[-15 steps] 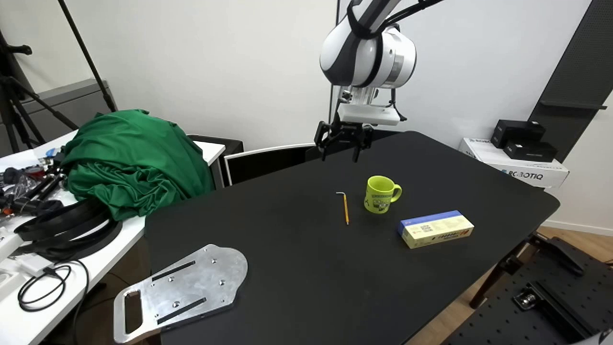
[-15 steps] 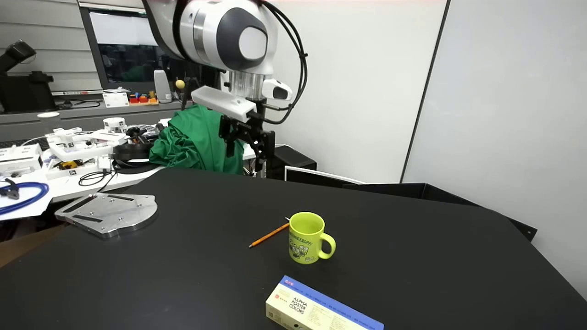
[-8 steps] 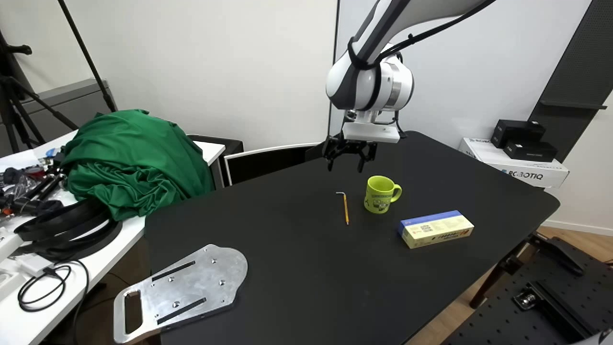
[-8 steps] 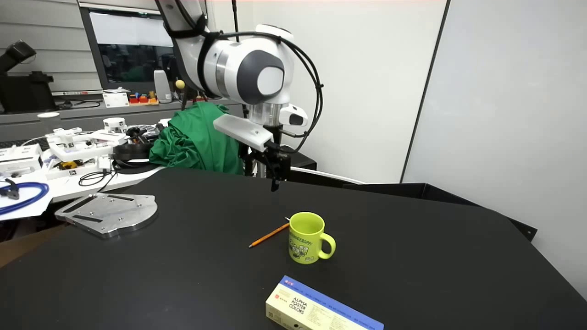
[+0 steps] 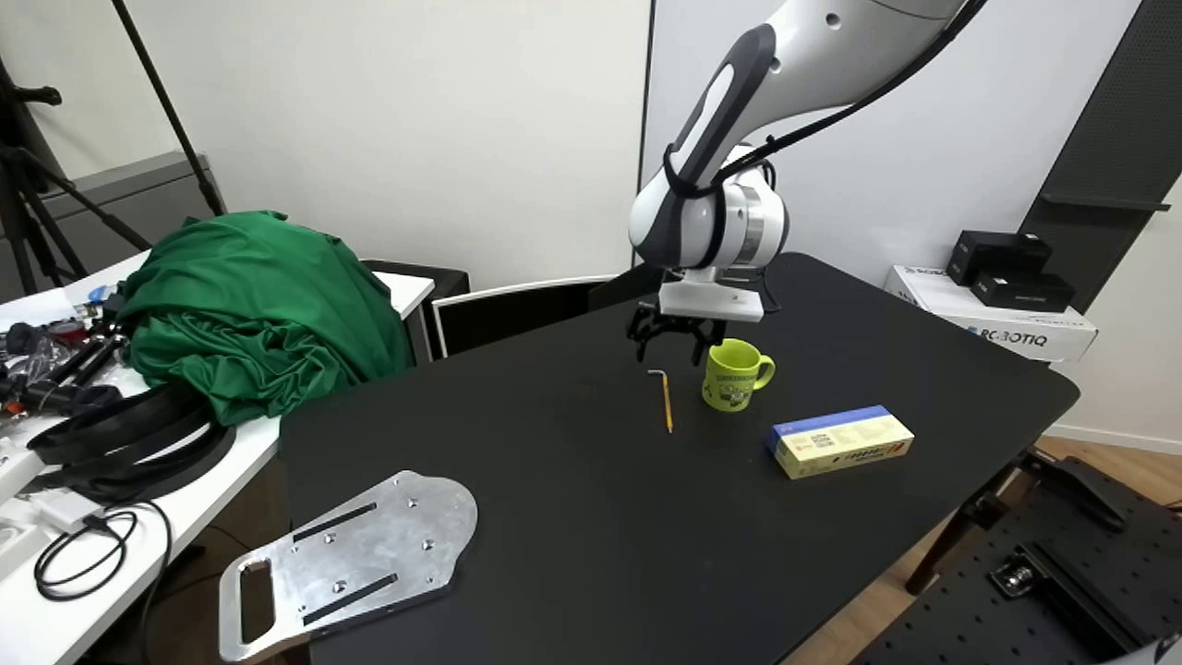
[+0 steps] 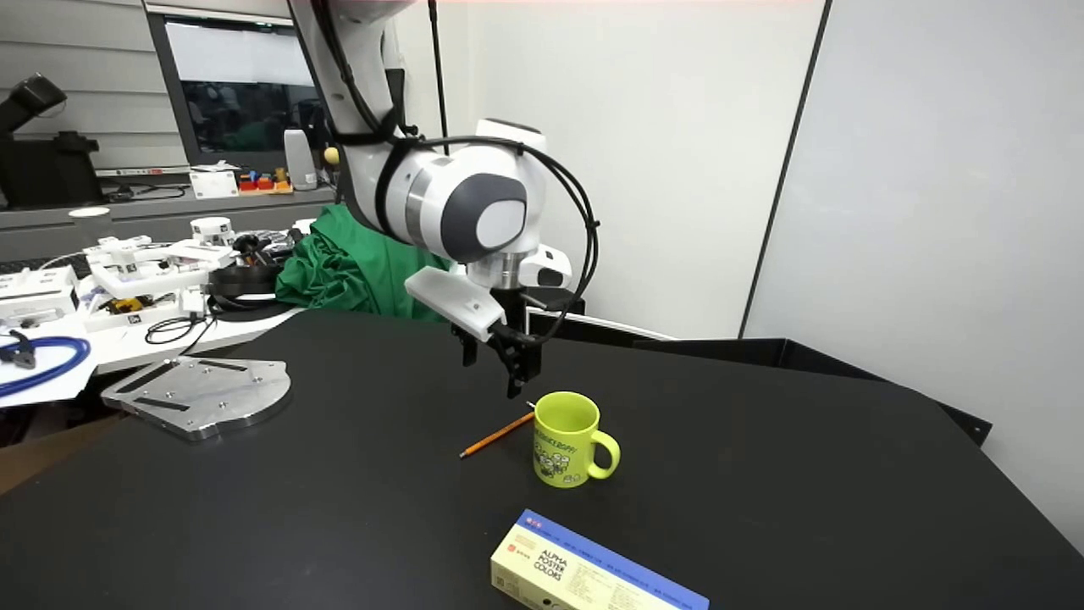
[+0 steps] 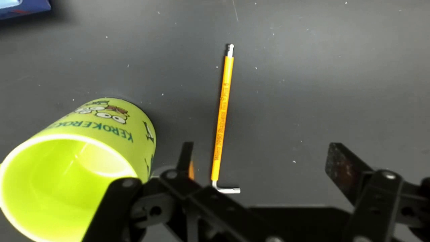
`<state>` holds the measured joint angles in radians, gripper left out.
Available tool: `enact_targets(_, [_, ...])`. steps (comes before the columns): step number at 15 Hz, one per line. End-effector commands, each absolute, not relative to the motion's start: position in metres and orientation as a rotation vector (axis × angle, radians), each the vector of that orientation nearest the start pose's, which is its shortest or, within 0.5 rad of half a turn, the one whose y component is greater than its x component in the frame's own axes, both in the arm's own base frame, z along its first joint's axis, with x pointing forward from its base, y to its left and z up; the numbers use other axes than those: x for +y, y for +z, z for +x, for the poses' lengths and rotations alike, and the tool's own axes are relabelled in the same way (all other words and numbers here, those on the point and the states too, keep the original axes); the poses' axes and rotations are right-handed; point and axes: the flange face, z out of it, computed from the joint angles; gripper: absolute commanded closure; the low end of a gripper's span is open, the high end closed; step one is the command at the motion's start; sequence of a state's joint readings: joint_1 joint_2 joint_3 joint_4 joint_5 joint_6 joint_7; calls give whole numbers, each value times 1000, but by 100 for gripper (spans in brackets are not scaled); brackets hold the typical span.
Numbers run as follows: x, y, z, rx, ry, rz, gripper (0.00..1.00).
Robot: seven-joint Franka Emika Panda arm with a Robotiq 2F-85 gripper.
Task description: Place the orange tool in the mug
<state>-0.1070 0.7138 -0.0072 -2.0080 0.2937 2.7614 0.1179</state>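
The orange tool [image 5: 667, 404] is a thin orange stick with a bent silver end. It lies on the black table beside the mug, and also shows in an exterior view [image 6: 497, 435] and the wrist view [image 7: 223, 114]. The lime-green mug [image 5: 729, 383] stands upright, its handle turned away from the tool; it shows in an exterior view [image 6: 563, 449] and at left in the wrist view [image 7: 137, 124]. My gripper [image 5: 669, 360] is open and empty above the table, near the tool's bent end. In the wrist view [image 7: 262, 151] the tool lies between the jaws' lines, nearer the left finger.
A yellow-and-blue box [image 5: 840, 443] lies beyond the mug from the tool; its corner shows in the wrist view [image 7: 27, 8]. A silver metal plate [image 5: 369, 545] rests at the table's edge. A green cloth [image 5: 259, 305] lies on a white side table.
My gripper has come down toward the table and slightly right in both exterior views, nearer the tool and mug, staying open. The tool, mug and box have not moved.
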Motion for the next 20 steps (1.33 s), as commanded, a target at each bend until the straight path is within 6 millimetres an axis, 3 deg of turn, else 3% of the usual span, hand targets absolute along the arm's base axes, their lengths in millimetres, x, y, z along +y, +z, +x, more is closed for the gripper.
enact_targets(1, [-77, 76, 592, 825, -74, -2913, 0])
enact_targets(20, [-56, 0, 579, 888, -33, -2953, 0])
